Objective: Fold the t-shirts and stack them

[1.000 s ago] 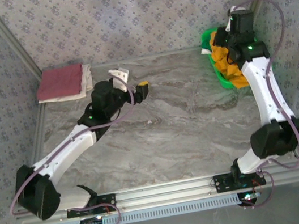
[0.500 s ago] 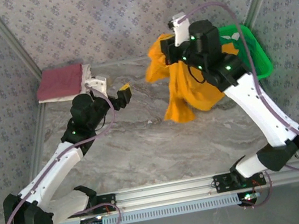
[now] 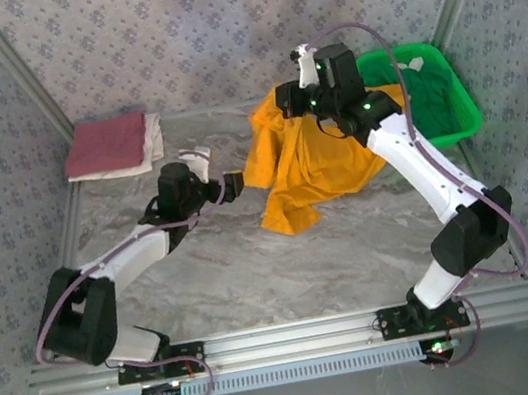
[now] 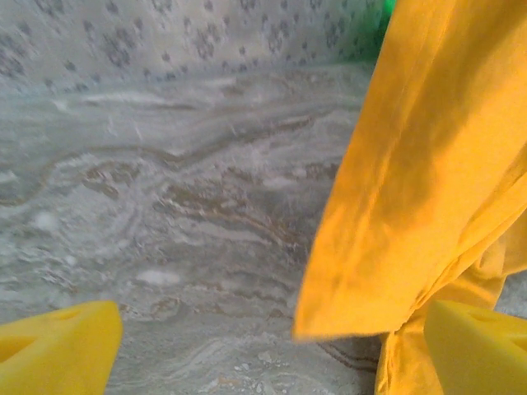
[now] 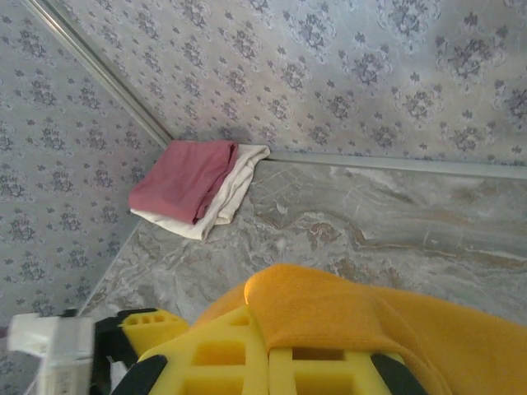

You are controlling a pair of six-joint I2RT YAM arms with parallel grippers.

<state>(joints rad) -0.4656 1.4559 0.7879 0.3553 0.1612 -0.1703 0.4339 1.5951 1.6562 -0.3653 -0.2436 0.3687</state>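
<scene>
My right gripper (image 5: 272,350) was clamped on the soft orange-yellow cloth t-shirt (image 3: 311,161).
My left gripper (image 4: 268,346) stood wide apart; I thought it should catch the hanging edge squarely.

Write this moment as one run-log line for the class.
right hand: shut on orange t-shirt, hanging to table | left hand: open, beside shirt's edge | stack: red t-shirt on white t-shirt, far-left corner

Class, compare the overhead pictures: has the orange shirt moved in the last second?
Yes. The orange shirt has mostly left the green basket and now hangs to its left over the table, pinched in the right gripper.
</scene>
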